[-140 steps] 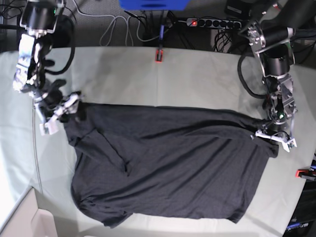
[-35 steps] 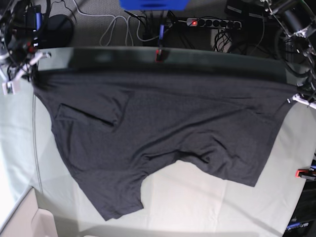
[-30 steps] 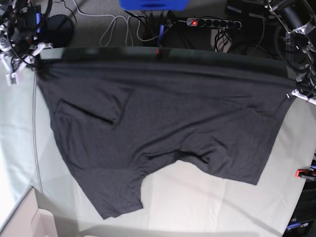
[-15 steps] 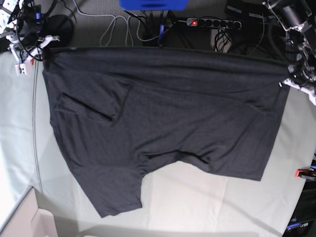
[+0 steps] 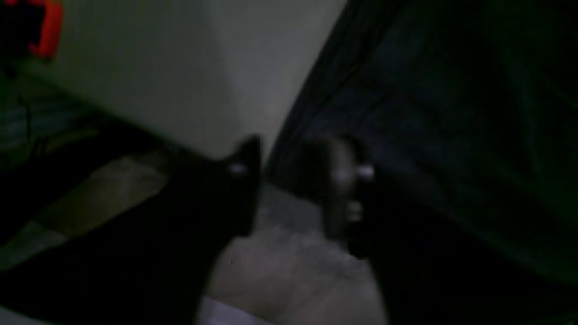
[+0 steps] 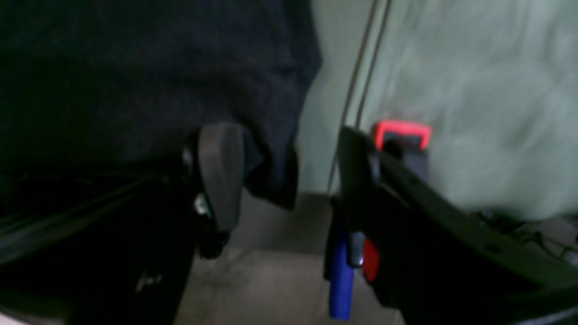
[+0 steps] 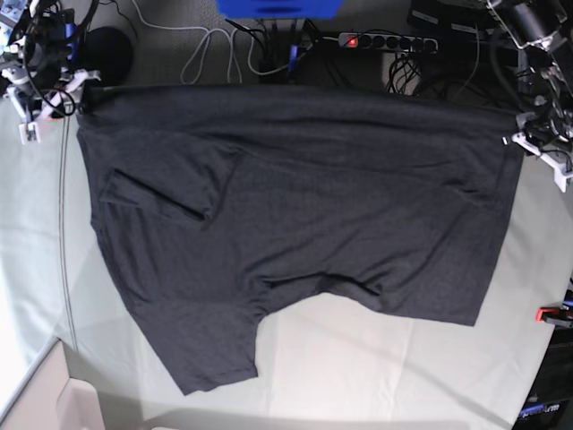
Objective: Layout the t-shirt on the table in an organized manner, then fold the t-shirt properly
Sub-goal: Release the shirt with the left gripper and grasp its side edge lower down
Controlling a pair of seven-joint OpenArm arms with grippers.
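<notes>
While two grippers gape, one t-shirt (image 7: 295, 224) lies spread.

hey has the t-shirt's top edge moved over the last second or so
Yes. The t-shirt has shifted toward the far table edge; its top edge now covers the red clamp there.

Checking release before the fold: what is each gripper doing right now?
Left gripper: open, t-shirt edge between its jaws.
Right gripper: open, shirt corner hanging between its jaws.
</notes>
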